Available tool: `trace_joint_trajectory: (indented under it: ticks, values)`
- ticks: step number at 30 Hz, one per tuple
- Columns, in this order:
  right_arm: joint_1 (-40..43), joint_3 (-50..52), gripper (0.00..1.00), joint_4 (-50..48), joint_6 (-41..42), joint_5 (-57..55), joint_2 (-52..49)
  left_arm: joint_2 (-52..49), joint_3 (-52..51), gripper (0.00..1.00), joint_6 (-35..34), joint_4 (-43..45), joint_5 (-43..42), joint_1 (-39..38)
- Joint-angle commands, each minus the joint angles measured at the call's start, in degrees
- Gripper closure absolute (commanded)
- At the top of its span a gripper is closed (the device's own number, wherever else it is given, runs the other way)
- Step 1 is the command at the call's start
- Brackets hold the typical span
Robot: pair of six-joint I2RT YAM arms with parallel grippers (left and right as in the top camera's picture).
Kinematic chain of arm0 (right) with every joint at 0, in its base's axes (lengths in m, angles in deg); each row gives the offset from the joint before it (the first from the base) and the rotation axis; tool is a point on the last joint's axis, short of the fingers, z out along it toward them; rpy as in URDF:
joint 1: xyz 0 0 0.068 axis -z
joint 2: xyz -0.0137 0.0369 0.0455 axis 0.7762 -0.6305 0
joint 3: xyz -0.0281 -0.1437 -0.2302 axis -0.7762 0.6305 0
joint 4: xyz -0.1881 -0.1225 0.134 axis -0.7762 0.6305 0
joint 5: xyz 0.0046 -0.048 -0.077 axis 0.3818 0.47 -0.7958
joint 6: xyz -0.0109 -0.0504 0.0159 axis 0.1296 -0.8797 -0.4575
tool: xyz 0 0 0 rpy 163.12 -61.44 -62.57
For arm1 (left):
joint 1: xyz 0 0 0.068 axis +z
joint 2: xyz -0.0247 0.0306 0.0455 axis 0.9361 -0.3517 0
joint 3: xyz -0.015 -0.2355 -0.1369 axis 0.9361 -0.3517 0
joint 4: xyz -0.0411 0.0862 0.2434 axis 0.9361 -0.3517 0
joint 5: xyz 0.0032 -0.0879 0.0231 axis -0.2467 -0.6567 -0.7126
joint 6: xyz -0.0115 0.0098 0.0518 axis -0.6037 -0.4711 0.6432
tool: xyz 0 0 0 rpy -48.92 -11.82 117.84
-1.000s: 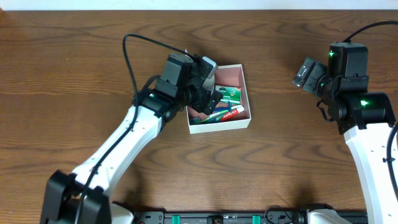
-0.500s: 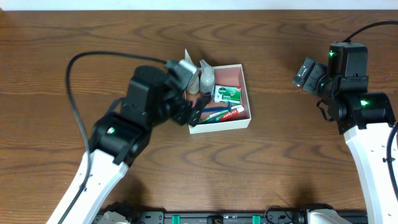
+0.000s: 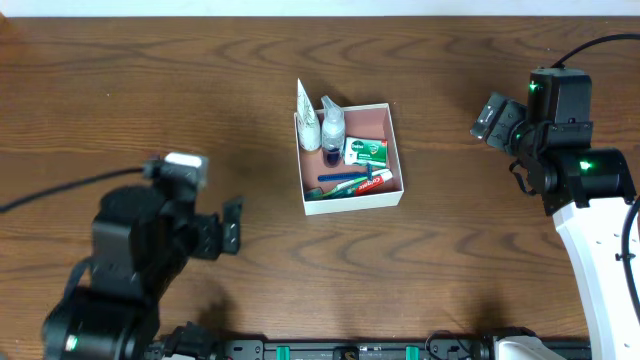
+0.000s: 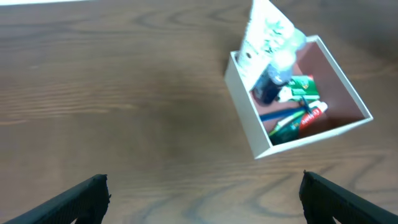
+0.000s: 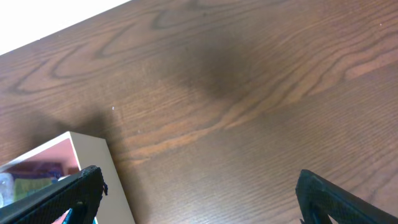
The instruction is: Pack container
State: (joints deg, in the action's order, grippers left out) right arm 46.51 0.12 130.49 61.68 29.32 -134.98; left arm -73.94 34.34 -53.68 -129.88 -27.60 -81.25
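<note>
Across the wooden table (image 3: 120,90), one thing moved: the left arm (image 3: 130,250). A second ago it was reaching into the container from its 9 o'clock side, and it has now pulled back to 7 o'clock of the overhead view, well apart from it. Left gripper (image 4: 202,199) is spread wide with nothing between the fingers. Right arm (image 3: 575,170) is unchanged at 3 o'clock; right gripper (image 5: 198,186) is also spread and empty, with a container corner just showing at 8 o'clock of its wrist view. Container (image 3: 372,122) sits a little toward 12 o'clock from table centre, same spot as before. With the arm gone, a white tube (image 3: 305,112) and a bottle (image 3: 331,122) show leaning at its 10–11 o'clock corner, tops past the rim. Green-and-white packet (image 3: 366,150) is mid-box, and a red-and-white tube (image 3: 374,180) plus something green and blue lie along the 6 o'clock wall. Read: the drop-off looks finished, and no loose items show on the table, so packing is probably done or close. Surface is dark brown woodgrain, with a pale strip along the 12 o'clock edge and a black rail (image 3: 350,350) at 6 o'clock. Nothing more of the room shows.
</note>
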Motion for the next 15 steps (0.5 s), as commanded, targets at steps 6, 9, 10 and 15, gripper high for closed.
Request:
trace_joint_trajectory:
  ticks: [6,9,10,15]
  values:
    - [0.4,-0.7,0.01,0.1,0.8,-0.8,0.0,13.3,-14.2,0.02,-3.6,8.7,2.2,4.9]
    - [0.4,-0.7,0.01,0.1,0.8,-0.8,0.0,20.6,-24.9,0.02,-3.8,20.6,0.3,7.3]
    - [0.4,-0.7,0.01,0.1,0.8,-0.8,0.0,23.0,-28.9,0.02,-3.8,25.4,-0.7,8.1]
    - [0.4,-0.7,0.01,0.1,0.8,-0.8,0.0,32.6,-45.5,0.02,-5.9,45.1,-3.5,10.6]
